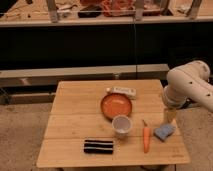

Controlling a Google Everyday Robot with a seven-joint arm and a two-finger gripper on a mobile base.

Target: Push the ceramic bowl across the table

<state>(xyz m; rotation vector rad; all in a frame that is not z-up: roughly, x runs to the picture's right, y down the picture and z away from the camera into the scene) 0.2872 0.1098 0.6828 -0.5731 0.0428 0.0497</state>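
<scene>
Ceramic bowl (116,106) sits on the table (75,107), roughly mid-top, slightly toward the back edge. It's upright, orange and shallow, with nothing in it that I can see.

White cup (121,125) stands just in front of the bowl, at its near rim. Touching or a hair apart, can't tell. White tube-like pack (121,91) lies flat behind the bowl, close to its far rim, long side along the back edge.

Arm (189,86) comes in from the right as I look at it, with the big white elbow hanging over that edge of the table. Gripper (170,115) points down from it, over the right part of the top, high above the table. Jaws are spread wide with nothing between them. Gripper is well apart from the bowl, no contact.

Carrot (146,139) lies just left of the sponge, running front to back. Black striped block (98,146) lies flat near the front edge, left of the cup.

Behind the table there's a dark low wall, and above it a counter (100,20) with clutter I can't make out.
</scene>
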